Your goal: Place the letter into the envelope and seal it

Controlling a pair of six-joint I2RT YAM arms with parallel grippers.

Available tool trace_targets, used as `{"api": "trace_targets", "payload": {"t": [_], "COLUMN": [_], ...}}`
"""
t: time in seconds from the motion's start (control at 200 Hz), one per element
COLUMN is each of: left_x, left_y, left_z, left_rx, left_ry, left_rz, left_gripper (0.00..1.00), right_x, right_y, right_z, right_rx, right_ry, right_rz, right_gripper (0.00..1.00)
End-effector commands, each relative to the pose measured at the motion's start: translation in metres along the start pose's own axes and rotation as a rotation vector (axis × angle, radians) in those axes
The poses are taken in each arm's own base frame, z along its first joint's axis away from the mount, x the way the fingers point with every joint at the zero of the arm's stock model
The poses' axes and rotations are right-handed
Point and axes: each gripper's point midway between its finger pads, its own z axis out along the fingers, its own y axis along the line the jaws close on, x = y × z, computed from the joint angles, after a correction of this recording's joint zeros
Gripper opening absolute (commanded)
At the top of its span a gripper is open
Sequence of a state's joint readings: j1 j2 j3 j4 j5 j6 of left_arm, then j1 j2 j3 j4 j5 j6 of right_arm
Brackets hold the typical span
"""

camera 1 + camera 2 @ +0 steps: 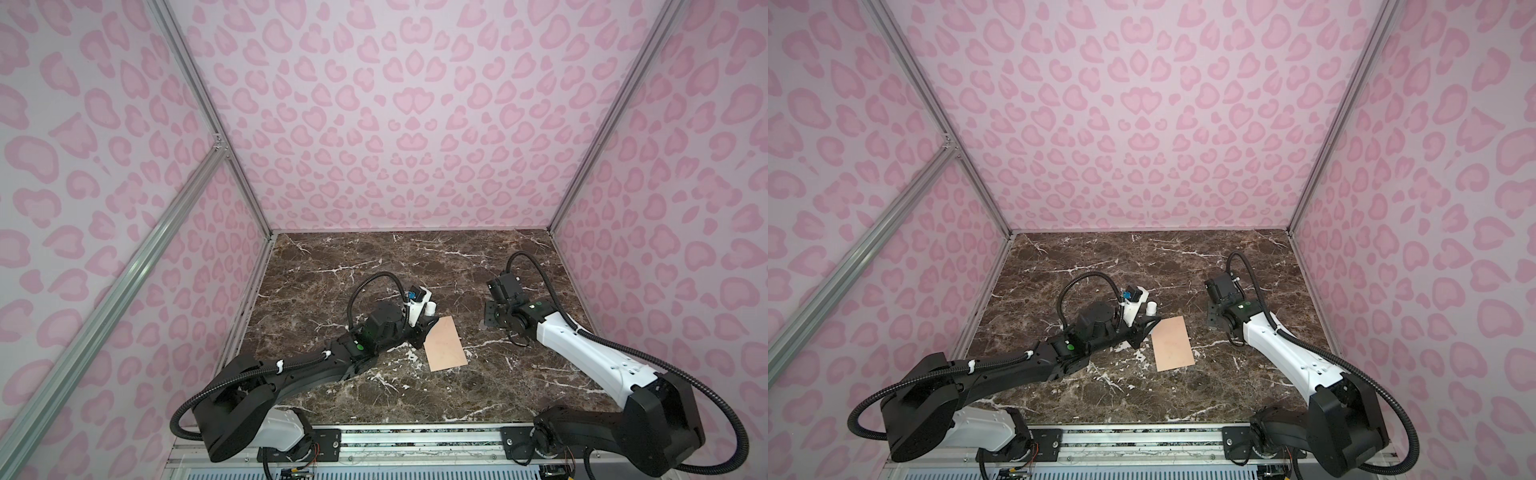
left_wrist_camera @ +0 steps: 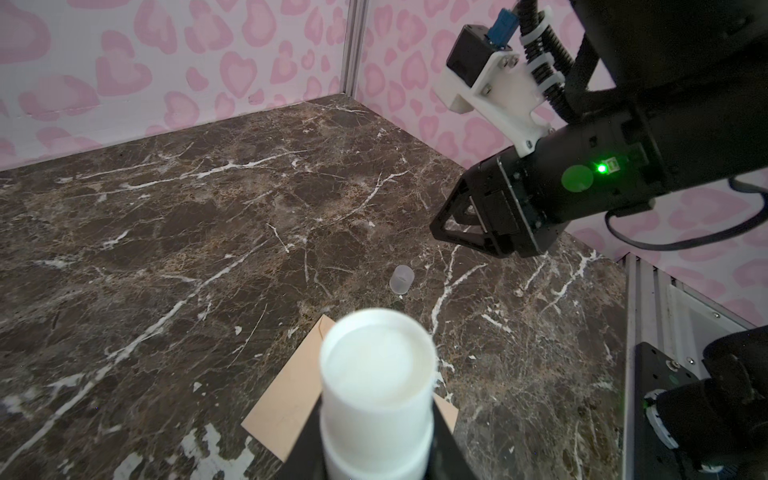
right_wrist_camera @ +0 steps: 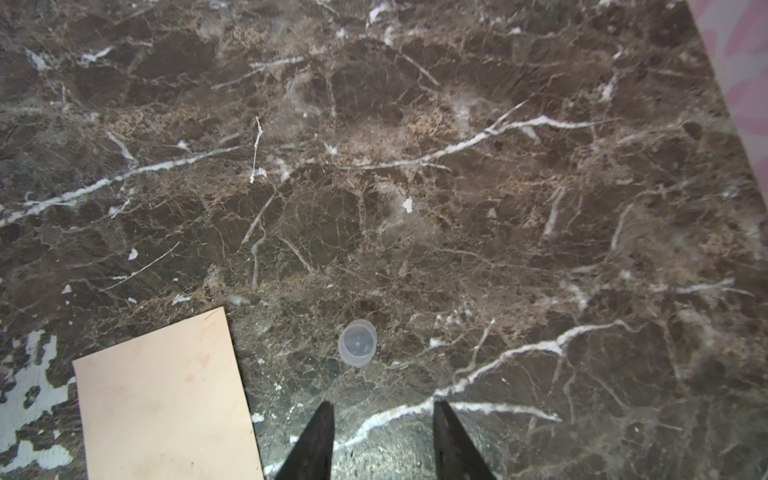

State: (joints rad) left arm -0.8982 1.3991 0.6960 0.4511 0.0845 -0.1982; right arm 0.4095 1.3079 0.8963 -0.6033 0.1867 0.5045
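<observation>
the envelope (image 1: 444,345) is laid nearer the left jaws, closed round a glue tube (image 2: 376,395), while the right jaws are spread and empty.

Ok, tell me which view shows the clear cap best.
The right wrist view: the clear cap is close, whole and unobstructed. The left wrist view shows it smaller, farther off; in both top views I cannot make it out.

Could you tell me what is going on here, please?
The left pincer grips a white glue stick near the peach envelope, which lies flat on the marble table. The right pincer hangs open and empty close to a small clear cap. No letter is visible.
</observation>
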Motion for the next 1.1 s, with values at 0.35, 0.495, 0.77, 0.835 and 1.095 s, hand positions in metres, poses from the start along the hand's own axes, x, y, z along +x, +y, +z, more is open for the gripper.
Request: {"api": "trace_targets", "payload": {"t": [0.35, 0.495, 0.77, 0.835, 1.095], "left_x": [0.009, 0.011, 0.012, 0.013, 0.013], "left_y": [0.003, 0.003, 0.002, 0.002, 0.003], "left_z": [0.013, 0.014, 0.014, 0.014, 0.014], "left_rx": [-0.022, -0.018, -0.017, -0.017, -0.02], "left_ry": [0.002, 0.007, 0.014, 0.015, 0.016], "left_rz": [0.074, 0.079, 0.087, 0.087, 0.086], "left_gripper": [0.04, 0.04, 0.04, 0.04, 0.04], "right_x": [0.024, 0.025, 0.024, 0.026, 0.03], "right_y": [0.002, 0.003, 0.005, 0.005, 0.006], "right_z": [0.043, 0.055, 0.069, 0.072, 0.079], "right_rx": [0.059, 0.066, 0.073, 0.074, 0.07], "right_ry": [0.198, 0.236, 0.266, 0.275, 0.293], "right_rz": [-0.004, -0.009, -0.006, -0.007, -0.008], "right_gripper": [0.44, 0.44, 0.42, 0.41, 0.37]}}
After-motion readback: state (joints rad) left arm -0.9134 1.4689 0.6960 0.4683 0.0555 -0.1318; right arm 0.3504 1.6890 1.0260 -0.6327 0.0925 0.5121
